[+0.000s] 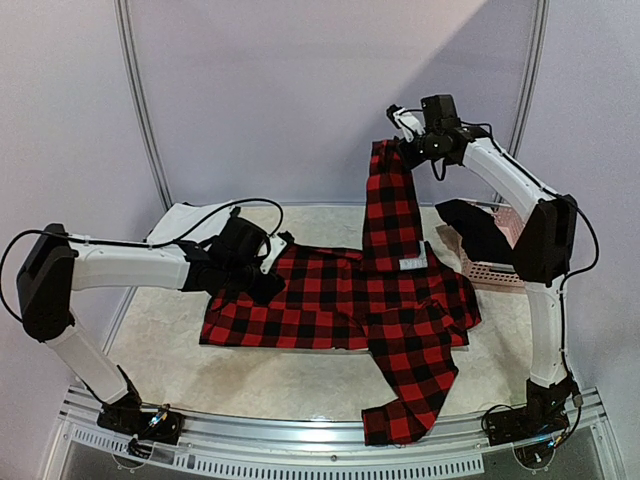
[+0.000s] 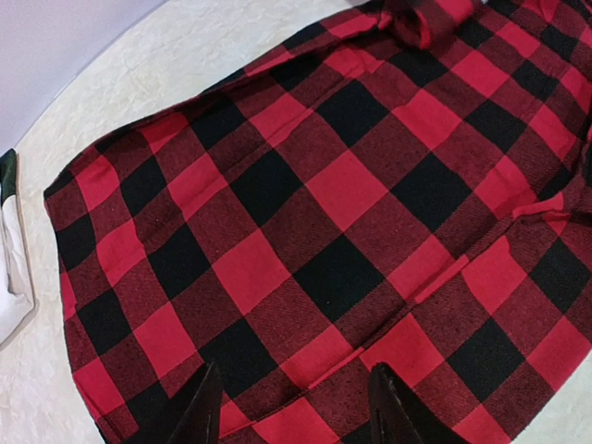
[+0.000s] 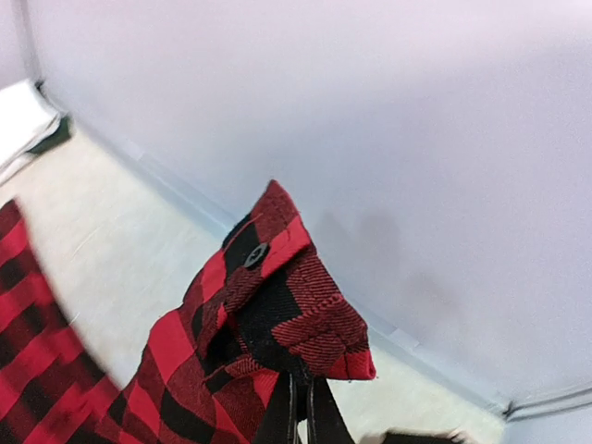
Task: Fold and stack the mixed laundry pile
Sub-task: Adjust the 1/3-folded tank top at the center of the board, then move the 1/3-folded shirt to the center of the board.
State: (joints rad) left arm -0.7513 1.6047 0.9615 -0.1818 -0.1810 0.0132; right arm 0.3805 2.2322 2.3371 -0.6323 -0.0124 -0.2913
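Observation:
The red-and-black checked flannel shirt (image 1: 340, 300) lies spread across the middle of the table, one sleeve hanging over the near edge. Its other sleeve (image 1: 388, 200) is pulled straight up at the back. My right gripper (image 1: 398, 145) is shut on that sleeve's buttoned cuff (image 3: 277, 296), its jaws pressed together on the fabric (image 3: 301, 393). My left gripper (image 1: 270, 262) hovers just over the shirt's left part (image 2: 342, 185), open, with nothing between its fingers (image 2: 294, 407). A white cloth (image 1: 185, 222) lies folded at the back left, a dark edge showing beside it (image 2: 7, 171).
A pink perforated basket (image 1: 490, 268) stands at the right with a dark garment (image 1: 478, 228) draped in it, close to the right arm. Grey walls close in the back of the table (image 1: 250, 390). The metal rail runs along the near edge.

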